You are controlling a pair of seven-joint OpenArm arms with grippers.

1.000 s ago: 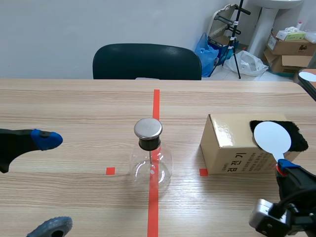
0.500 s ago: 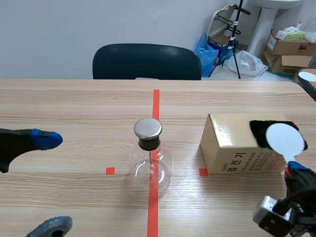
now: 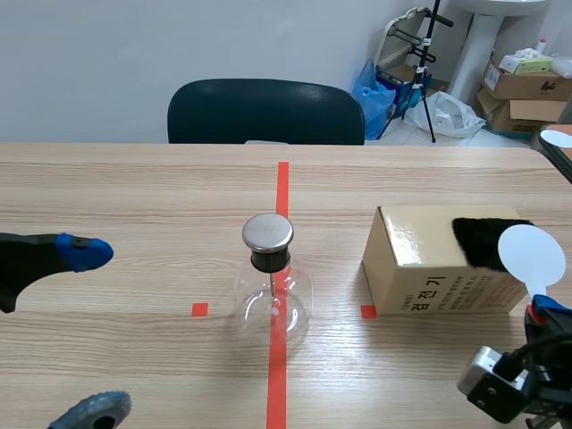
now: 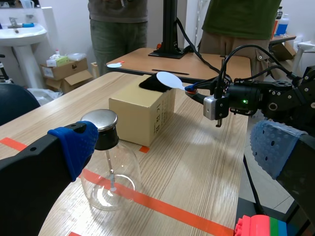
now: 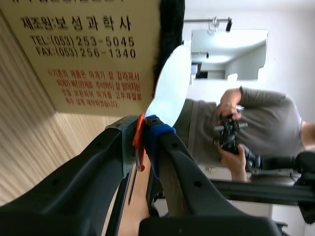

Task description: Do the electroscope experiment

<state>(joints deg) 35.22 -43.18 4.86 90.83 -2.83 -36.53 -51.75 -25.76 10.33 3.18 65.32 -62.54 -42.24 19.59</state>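
The right tool (image 3: 540, 309) is sliding its white disc (image 3: 532, 256) rightward across the black fur (image 3: 481, 242) on the cardboard box (image 3: 416, 273), the disc now overhanging the fur's right end

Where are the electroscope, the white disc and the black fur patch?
electroscope (image 3: 273, 290), scene view, on the glass bulb.
white disc (image 3: 532, 255), scene view, centre of the disc face.
black fur patch (image 3: 481, 243), scene view, the part showing beside the disc.

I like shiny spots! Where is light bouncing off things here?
Scene view: a bright glare on the cardboard box top, and the electroscope's metal cap gleams; left wrist view: light glints in the glass flask.
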